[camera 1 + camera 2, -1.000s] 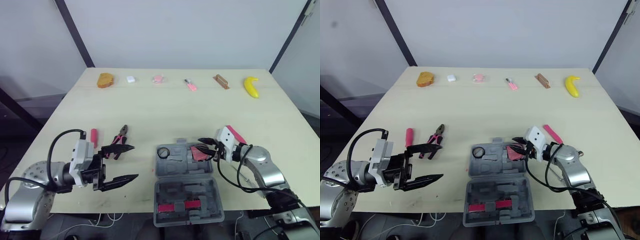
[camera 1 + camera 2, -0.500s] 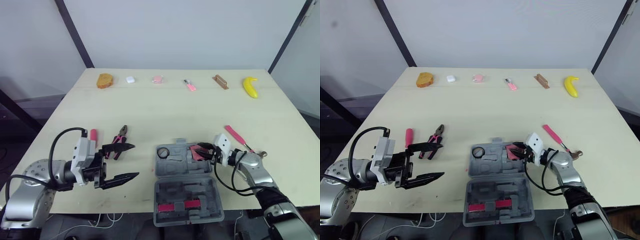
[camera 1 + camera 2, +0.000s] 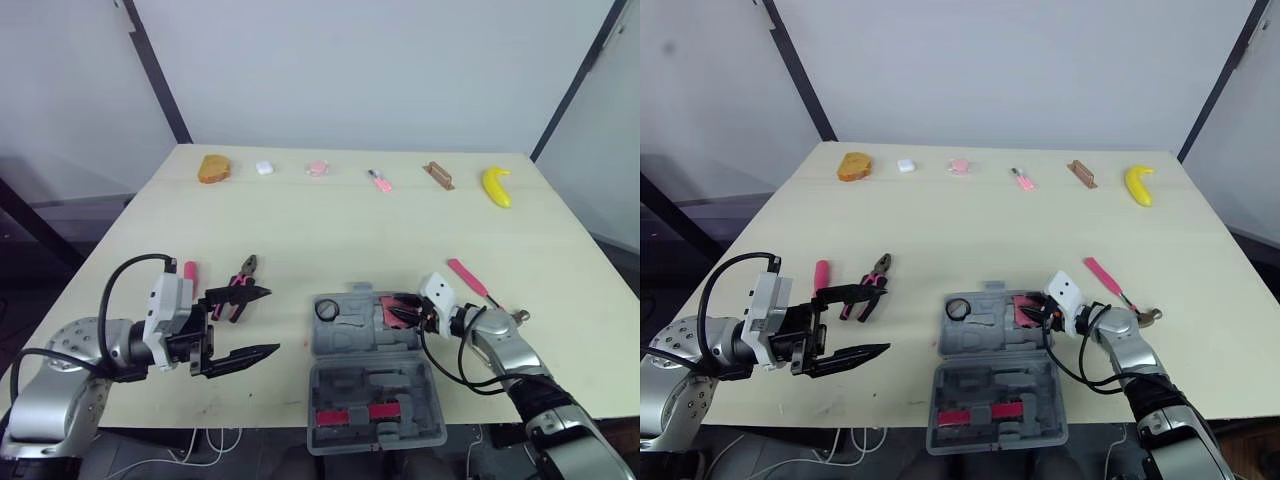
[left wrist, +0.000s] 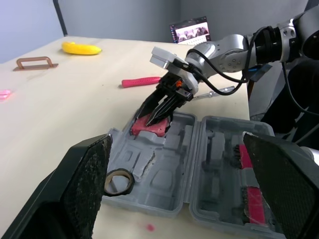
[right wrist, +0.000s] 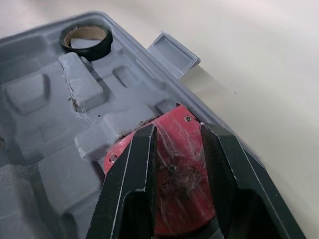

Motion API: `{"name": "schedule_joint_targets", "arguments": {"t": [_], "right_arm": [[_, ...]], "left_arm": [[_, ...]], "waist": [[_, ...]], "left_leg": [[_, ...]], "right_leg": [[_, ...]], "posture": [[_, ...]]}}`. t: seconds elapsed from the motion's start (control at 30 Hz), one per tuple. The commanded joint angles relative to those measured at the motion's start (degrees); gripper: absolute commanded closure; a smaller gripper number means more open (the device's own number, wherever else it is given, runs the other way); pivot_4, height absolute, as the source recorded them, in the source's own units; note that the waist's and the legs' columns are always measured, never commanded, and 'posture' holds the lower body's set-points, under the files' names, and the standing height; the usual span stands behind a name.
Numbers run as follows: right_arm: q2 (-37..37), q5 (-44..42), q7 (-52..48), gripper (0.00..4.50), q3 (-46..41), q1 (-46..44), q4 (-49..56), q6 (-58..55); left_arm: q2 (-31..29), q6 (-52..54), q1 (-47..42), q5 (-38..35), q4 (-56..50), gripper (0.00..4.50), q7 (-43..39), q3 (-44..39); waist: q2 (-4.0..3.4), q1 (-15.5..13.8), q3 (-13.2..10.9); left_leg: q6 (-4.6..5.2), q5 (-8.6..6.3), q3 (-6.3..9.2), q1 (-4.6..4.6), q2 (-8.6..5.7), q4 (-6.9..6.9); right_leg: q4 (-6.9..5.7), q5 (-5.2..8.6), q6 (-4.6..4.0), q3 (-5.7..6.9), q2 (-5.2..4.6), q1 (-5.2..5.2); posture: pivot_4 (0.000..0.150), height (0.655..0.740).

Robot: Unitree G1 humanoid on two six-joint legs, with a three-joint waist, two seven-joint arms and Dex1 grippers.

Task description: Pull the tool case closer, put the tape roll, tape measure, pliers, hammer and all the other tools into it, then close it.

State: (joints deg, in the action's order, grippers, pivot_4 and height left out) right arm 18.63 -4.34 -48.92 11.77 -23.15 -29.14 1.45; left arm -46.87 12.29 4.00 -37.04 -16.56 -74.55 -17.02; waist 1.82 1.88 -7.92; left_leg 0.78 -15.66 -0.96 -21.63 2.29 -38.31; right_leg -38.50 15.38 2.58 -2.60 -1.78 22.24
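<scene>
The right gripper is closed on the red tape measure, which is pinched with one black finger on each side. The measure is held low in the right-hand pocket of the tool case, in the half farther from the robot. Can't be told for sure whether it's fully seated or just touching the moulding. The case is laid wide open near the front edge of the table. The black tape roll is parked in the left pocket of that same half, and two pink strips can be seen in the nearer half.

The hammer is lying on the table just right of the case, pink handle pointed away.

Over on the other side, the left gripper is spread wide open with nothing in it, held left of the case. The pliers are lying right by its upper finger, and a pink-handled tool is left of those. A banana is sat at the far edge.
</scene>
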Motion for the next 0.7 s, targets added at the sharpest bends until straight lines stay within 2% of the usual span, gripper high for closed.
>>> {"name": "schedule_joint_targets", "arguments": {"t": [0.03, 0.17, 0.23, 0.37, 0.5, 0.6, 0.7], "right_arm": [[0.49, 4.33, 0.94, 3.06, 3.48, 4.3, -5.06, -5.72], [0.16, 2.63, 1.31, 3.06, 2.32, 4.58, -1.99, -4.79], [-0.3, 0.23, 1.52, 3.06, 0.35, 4.79, 1.57, -4.5], [0.09, -3.51, 1.46, 3.06, -2.7, 6.66, 11.5, -5.34], [0.46, -8.42, 2.3, 3.06, -6.67, 10.48, 23.56, -6.0], [2.31, -9.33, 2.7, 3.06, -8.64, 13.77, 28.54, -5.82], [3.84, -10.8, 2.59, 3.06, -11.19, 17.36, 32.04, -4.08]], "left_arm": [[-0.59, 0.37, -0.58, -0.96, -2.4, 0.0, 0.63, -0.74], [-0.16, 0.61, -0.14, -1.06, -2.73, 0.0, 1.18, -0.65], [0.15, 0.75, 0.14, -1.14, -2.6, 0.0, 1.57, -0.7], [1.66, 0.52, 0.15, -0.79, -1.22, 0.0, 3.19, -0.59], [3.66, -0.3, 1.39, 0.17, -0.95, 0.0, 5.14, -0.51], [5.14, -0.74, 2.59, 0.4, -0.68, 0.0, 6.9, -1.54], [5.96, -1.52, 4.65, 1.05, -0.21, 0.0, 7.96, -2.53]], "waist": [[0.02, 0.0, 0.03], [0.02, -0.01, 0.05], [-0.06, -0.01, -0.01], [-0.22, -0.13, -0.16], [-0.78, -0.05, -0.6], [-0.82, 0.08, -0.64], [-0.83, 0.07, -0.64]], "left_leg": [[0.0, 0.0, 0.01, 0.06, 0.01, 0.0], [0.0, -0.01, 0.05, 0.23, 0.04, 0.03], [0.0, -0.01, 0.04, 0.48, 0.05, 0.18], [0.0, -0.01, 0.06, 0.4, 0.06, 0.27], [0.02, -0.03, 0.05, -0.11, 0.03, 0.27], [0.02, -0.02, 0.02, -0.67, 0.02, 0.24], [0.02, -0.02, 0.07, -0.76, 0.02, 0.25]], "right_leg": [[0.02, 0.01, -0.01, 0.01, -0.01, -0.07], [0.07, 0.12, -0.2, 0.04, -0.02, -0.27], [0.26, 0.13, -0.21, 0.05, -0.04, -0.55], [0.48, 0.11, -0.19, 0.09, -0.08, -0.55], [0.51, -0.02, 0.04, 0.1, -0.14, -0.08], [0.42, -0.03, 0.06, 0.07, -0.11, 0.56], [0.5, -0.03, 0.05, 0.11, -0.11, 0.58]], "posture": [[0.15, 0.74], [0.15, 0.74], [0.15, 0.74], [0.15, 0.74], [0.15, 0.74], [0.15, 0.74], [0.15, 0.74]]}}
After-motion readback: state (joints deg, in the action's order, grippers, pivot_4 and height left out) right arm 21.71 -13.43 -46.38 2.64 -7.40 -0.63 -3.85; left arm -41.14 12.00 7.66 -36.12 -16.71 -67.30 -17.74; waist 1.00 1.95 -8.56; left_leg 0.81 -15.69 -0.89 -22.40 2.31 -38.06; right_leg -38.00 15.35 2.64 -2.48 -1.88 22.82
